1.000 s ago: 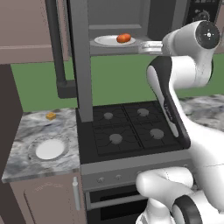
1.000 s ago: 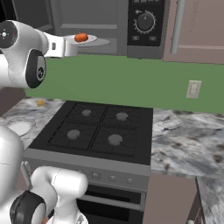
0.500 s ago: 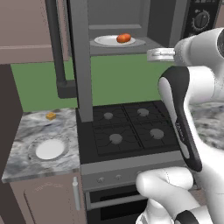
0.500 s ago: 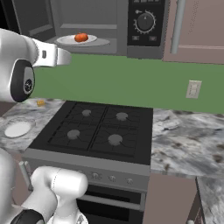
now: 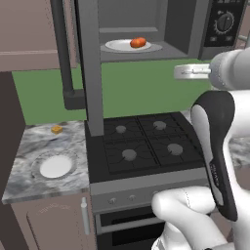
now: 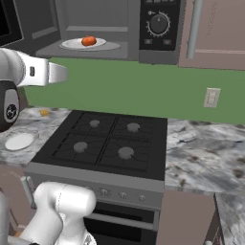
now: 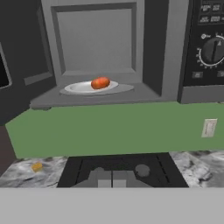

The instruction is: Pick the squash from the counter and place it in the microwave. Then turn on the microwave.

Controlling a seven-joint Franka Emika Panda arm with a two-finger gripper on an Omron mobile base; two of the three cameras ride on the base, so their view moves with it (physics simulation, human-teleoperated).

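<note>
A green wall is running behind the cooking range, with dark cabinets hanging above it. At the far left, the counter (image 5: 29, 161) is showing its grey-white marbled slab over brownish fronts; a flat white round plate (image 5: 54, 166) is lying on it, and a tiny yellow-orange cube (image 5: 56, 129) is sitting farther back, near the wall. Just to the right, the black four-burner stove (image 5: 144, 144) is presenting a matte top with round grey burner caps. Above it, the microwave (image 7: 166, 48) is standing open, its door (image 5: 90, 63) swung out to the left, its boxy grey cavity smooth inside. The squash (image 7: 100, 82), a small glossy orange-red oval, is resting on a shallow white dish (image 7: 76, 87) inside that cavity. Right of the cavity, the black control panel is carrying a round ribbed dial (image 7: 213, 50). The gripper (image 7: 113, 180) is hovering out in front of the microwave, below its floor, holding nothing, with its jaws pressed together. On the far right, a pale wall socket (image 6: 211, 97) is sitting above more marbled stone.
</note>
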